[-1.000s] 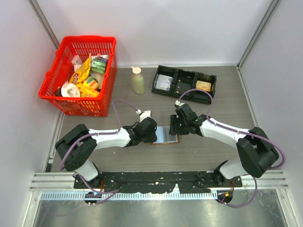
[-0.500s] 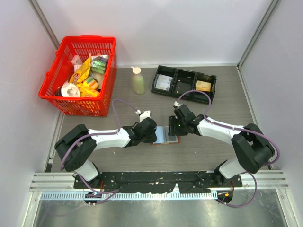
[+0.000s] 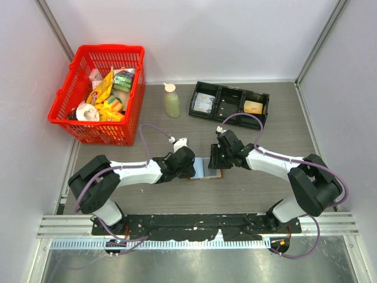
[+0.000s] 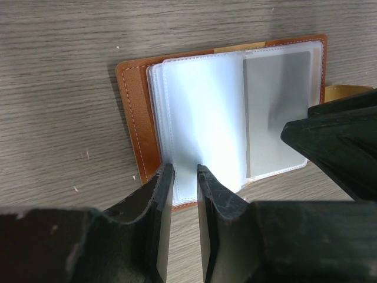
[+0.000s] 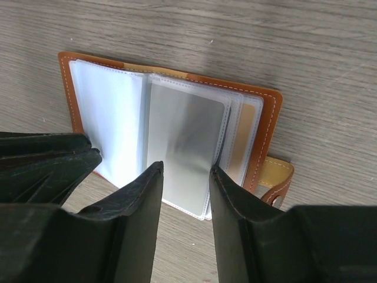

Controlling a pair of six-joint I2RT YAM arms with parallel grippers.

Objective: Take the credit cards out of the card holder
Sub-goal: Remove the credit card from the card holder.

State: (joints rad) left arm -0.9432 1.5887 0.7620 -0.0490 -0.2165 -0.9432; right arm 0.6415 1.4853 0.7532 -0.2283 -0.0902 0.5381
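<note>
The left gripper hovers at the near edge of the open card holder, its fingers a narrow gap apart over the pale left sleeves. The holder lies flat on the table between both grippers. The right gripper, fingers set somewhat wider, straddles the grey sleeve, with a tan credit card tucked just beside it

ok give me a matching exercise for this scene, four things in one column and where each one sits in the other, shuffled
1 red plastic mesh basket
2 black three-compartment tray
3 pale squeeze bottle with white cap
4 brown leather card holder

a between basket and tray
b lying open near the middle of the table
c far left corner
d far side, right of centre

Pairs: 1-c, 2-d, 3-a, 4-b
</note>
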